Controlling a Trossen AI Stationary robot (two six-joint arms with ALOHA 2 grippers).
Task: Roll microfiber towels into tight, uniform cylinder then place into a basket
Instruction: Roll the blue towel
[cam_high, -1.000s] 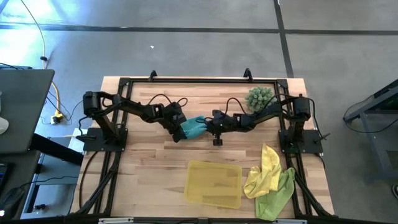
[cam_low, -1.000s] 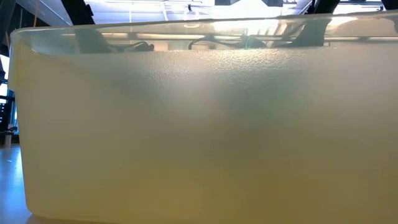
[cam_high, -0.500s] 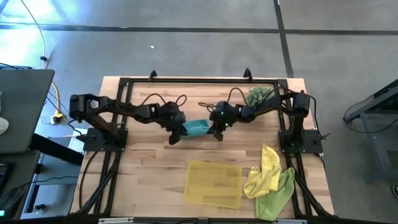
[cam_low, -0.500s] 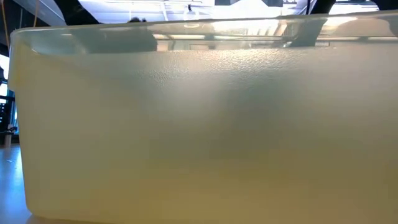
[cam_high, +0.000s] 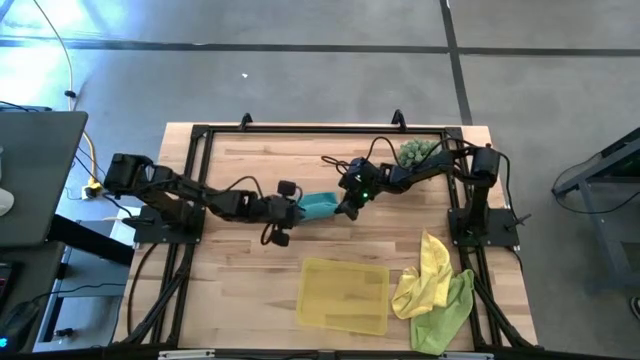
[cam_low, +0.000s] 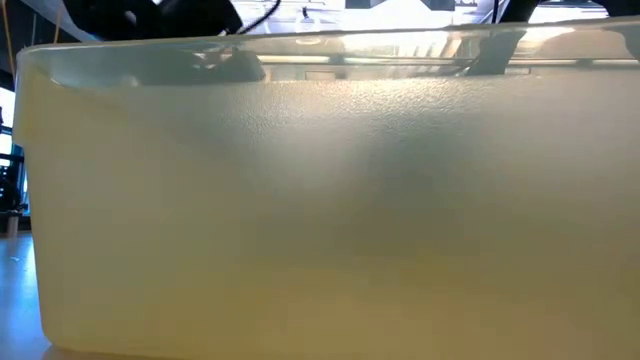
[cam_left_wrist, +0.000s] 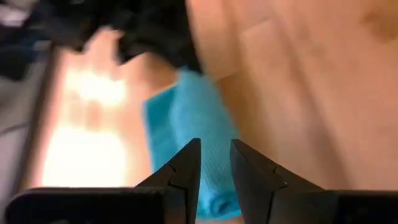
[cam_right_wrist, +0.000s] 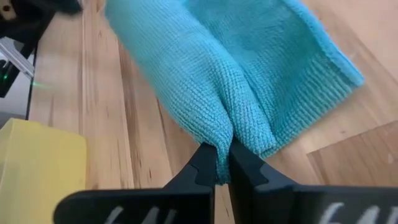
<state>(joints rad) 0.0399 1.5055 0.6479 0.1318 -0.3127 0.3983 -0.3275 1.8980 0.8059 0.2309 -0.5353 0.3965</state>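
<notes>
The teal towel (cam_high: 318, 207), partly rolled, lies on the wooden table between my two grippers. My left gripper (cam_high: 291, 211) is at its left end, its fingers a little apart with the towel (cam_left_wrist: 186, 118) showing beyond them. My right gripper (cam_high: 345, 207) is shut on the towel's right end. The yellow basket (cam_high: 345, 295) stands near the front edge, and its wall (cam_low: 320, 220) fills the low view. A yellow towel (cam_high: 426, 272) and a lime green towel (cam_high: 445, 315) lie crumpled to the basket's right. My left gripper has its open fingers (cam_left_wrist: 186, 168) over the teal towel's left end; whether they touch it I cannot tell. My right gripper pinches a raised fold of the teal towel (cam_right_wrist: 231, 127) between its two fingertips, at the towel's right end. The fingers slant down from the table's right. The rest of the towel lies on the table.
A spiky green plant (cam_high: 418, 153) stands at the back right beside the right arm. The black frame (cam_high: 300, 130) runs around the table's edges. Bare wood lies left of the basket and behind the towel.
My left arm has drawn back toward the table's left and near edge, and its wrist has rolled; its gripper stays by the towel's left end. My right wrist has also rolled. The teal towel has stayed on the table and now lies more lengthwise between the grippers.
</notes>
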